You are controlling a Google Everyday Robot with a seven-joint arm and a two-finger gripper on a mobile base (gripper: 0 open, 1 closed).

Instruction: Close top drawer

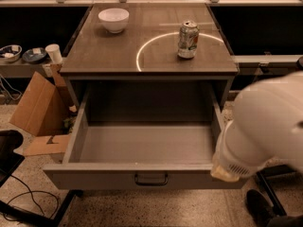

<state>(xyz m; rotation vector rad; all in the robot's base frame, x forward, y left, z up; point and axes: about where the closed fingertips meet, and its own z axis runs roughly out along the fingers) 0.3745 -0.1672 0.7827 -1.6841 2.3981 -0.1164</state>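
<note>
The top drawer [147, 148] is a wide, deep grey metal drawer, pulled far out of the cabinet and empty inside. Its front panel [94, 179] faces me, with a small dark loop handle [151, 179] at its centre. My white arm [267, 126] comes in from the right and covers the drawer's front right corner. My gripper [223, 173] shows only as a cream tip at the arm's lower left end, against the right end of the front panel, to the right of the handle.
A white bowl [113, 19] and a drinks can [188, 39] stand on the cabinet top [94, 56]. A cardboard box [40, 108] lies on the floor at the left. Cables [28, 205] and a dark base [7, 150] lie at the lower left.
</note>
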